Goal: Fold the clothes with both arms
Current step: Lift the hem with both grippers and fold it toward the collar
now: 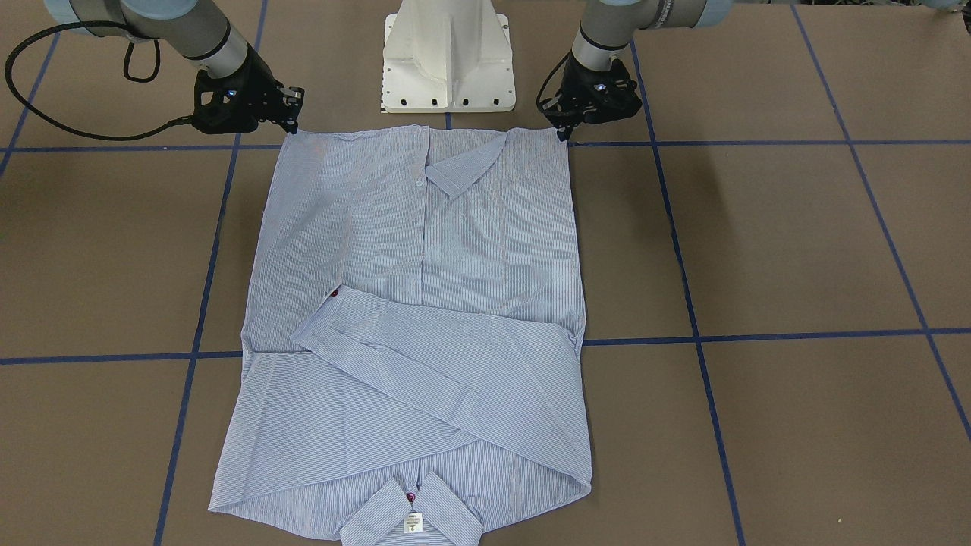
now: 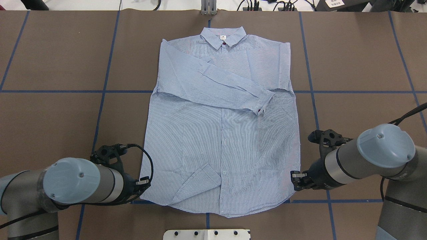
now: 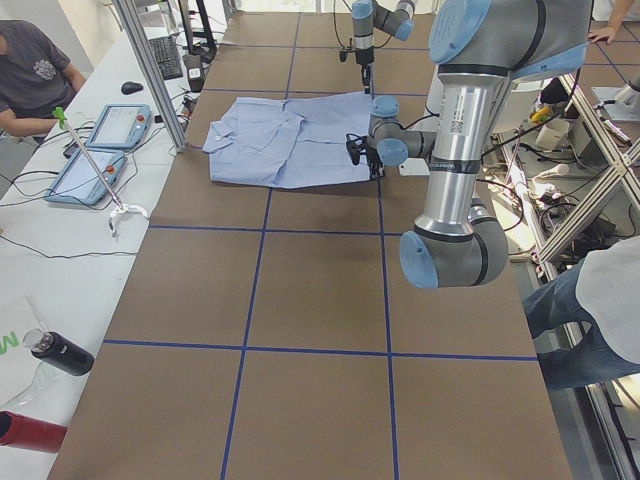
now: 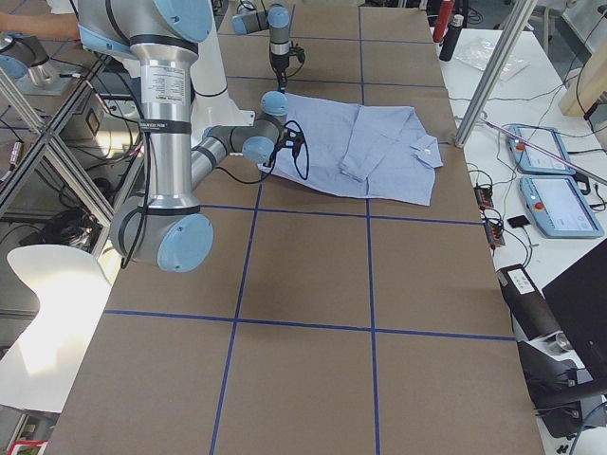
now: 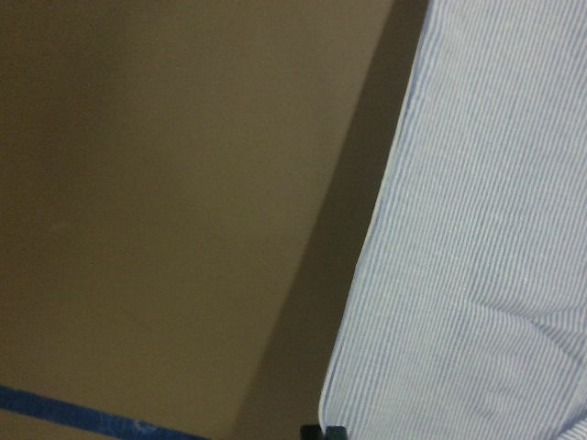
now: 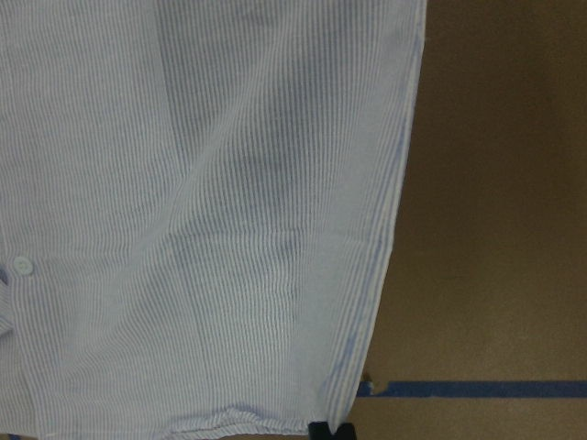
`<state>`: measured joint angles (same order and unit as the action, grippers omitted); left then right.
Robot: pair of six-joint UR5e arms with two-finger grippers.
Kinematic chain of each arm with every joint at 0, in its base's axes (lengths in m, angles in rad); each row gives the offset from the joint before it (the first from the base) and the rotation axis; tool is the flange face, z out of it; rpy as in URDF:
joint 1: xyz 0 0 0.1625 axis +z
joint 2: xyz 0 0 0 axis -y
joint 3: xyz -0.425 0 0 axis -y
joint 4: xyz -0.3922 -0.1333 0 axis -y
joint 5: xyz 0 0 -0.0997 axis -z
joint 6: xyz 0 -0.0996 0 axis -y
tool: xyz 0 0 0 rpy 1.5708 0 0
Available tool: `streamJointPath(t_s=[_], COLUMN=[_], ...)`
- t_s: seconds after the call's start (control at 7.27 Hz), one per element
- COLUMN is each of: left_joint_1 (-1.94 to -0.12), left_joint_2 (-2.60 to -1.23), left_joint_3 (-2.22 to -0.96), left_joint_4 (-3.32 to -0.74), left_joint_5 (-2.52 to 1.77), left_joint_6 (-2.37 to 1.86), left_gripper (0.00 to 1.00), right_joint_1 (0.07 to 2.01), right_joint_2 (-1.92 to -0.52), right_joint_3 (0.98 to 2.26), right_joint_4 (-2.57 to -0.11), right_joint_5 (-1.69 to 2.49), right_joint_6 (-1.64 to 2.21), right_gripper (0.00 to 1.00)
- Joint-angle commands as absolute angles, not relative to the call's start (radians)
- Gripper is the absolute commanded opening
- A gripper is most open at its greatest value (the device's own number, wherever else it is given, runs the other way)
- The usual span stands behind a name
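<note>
My left end effector (image 2: 144, 182) and right end effector (image 2: 295, 180) each meet a hem corner of the light blue-and-white striped button shirt (image 2: 220, 133), which lies flat on the brown desk (image 2: 50, 100). My fingertips (image 5: 314, 432) are cut off in the wrist views, so I cannot tell if they pinch it.

Along the table from its right end: both arms at the shirt's edge

We see the light blue shirt (image 4: 389, 142) lying flat on the brown table (image 4: 303, 284), collar (image 4: 429, 150) away from the robot and one sleeve (image 4: 363, 152) folded across the body. The near, large right arm (image 4: 166, 123) brings its right gripper (image 4: 290, 142) to the near corner. The small left arm (image 4: 275, 24) hangs its left gripper (image 4: 282, 66) over the far corner, and both sets of jaws are too small to judge. Two touch-screen pendants (image 4: 541, 144) lie on the white bench (image 4: 560, 104) beyond.
</note>
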<state>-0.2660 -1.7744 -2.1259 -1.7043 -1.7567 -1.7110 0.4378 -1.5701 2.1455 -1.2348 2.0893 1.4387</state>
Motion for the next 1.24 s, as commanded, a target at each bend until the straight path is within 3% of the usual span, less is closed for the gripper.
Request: streamJointPath(t_s=[0.0, 0.41, 1.1], left_joint_1=[-0.265, -0.252, -0.112], left_joint_2=[-1.775, -1.773, -1.775], left_joint_3=[-2.193, -2.330, -2.401], left_joint_4=[-1.640, -1.475, -1.391], left_joint_5=[-1.758, -1.763, -1.815], left_joint_6=[-1.706, -1.700, -1.713], left_gripper=[0.00, 0.00, 0.00], right_joint_1=[0.451, 0.471, 0.459], right_joint_2=[-1.575, -1.578, -1.589], right_joint_3=[2.177, 2.184, 2.186], right_joint_4=[-1.233, -1.223, -1.200], right_joint_5=[2.170, 2.313, 2.463], right_joint_6=[1.436, 1.431, 1.433], right_gripper=[0.00, 0.00, 0.00])
